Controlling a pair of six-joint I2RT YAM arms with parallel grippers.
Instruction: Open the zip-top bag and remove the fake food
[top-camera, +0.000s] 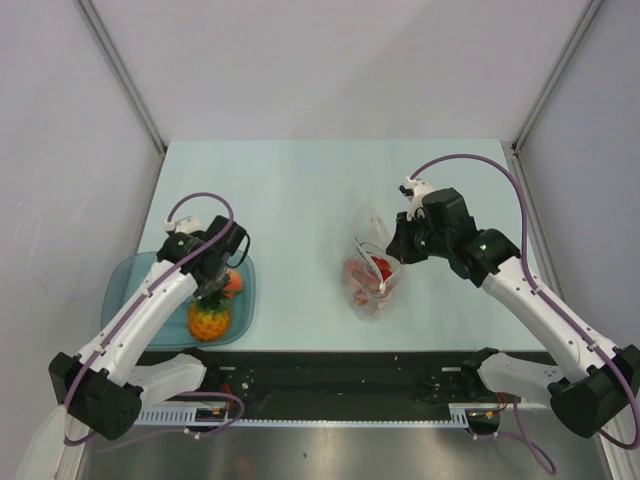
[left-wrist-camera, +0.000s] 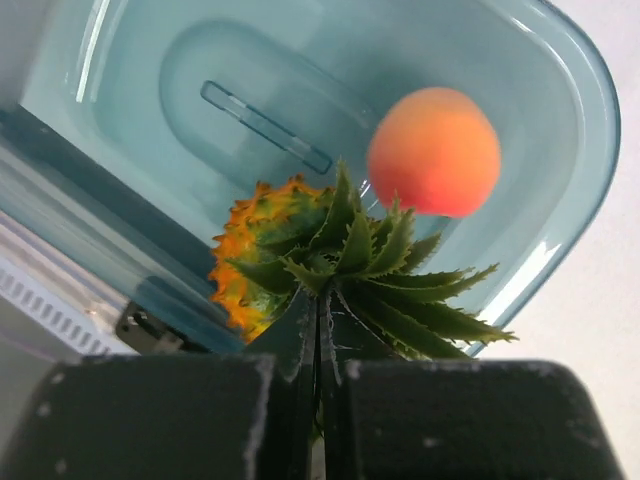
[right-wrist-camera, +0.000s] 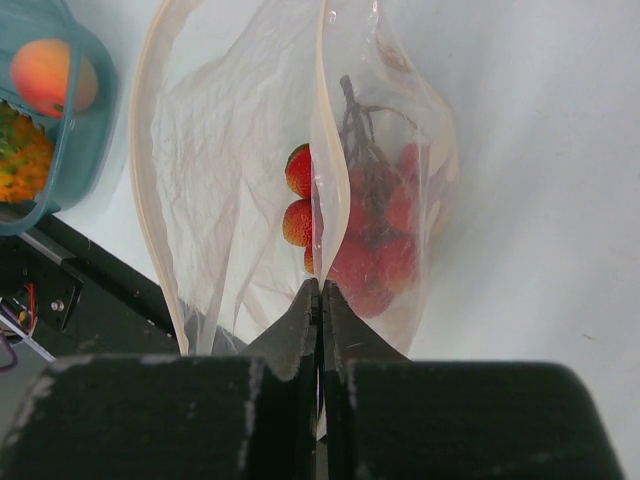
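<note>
The zip-top bag (top-camera: 372, 270) lies on the table right of centre, its mouth gaping. My right gripper (top-camera: 395, 255) is shut on one edge of that mouth (right-wrist-camera: 321, 290). Inside the bag (right-wrist-camera: 230, 150) show red fake food pieces: strawberries (right-wrist-camera: 298, 170) and a red bunch on a dark stem (right-wrist-camera: 375, 240). My left gripper (top-camera: 212, 293) is shut on the green leafy top (left-wrist-camera: 380, 270) of the orange-yellow pineapple (left-wrist-camera: 245, 260), which is over the near part of the teal tray (top-camera: 120, 285). I cannot tell whether the pineapple (top-camera: 209, 320) rests on the tray.
An orange-pink peach (left-wrist-camera: 433, 152) lies in the teal tray (left-wrist-camera: 150, 60), close beside the pineapple's leaves. The tray sits at the table's front left, next to the black rail (top-camera: 340, 385) that carries both arm bases. Grey walls close in the table on both sides.
</note>
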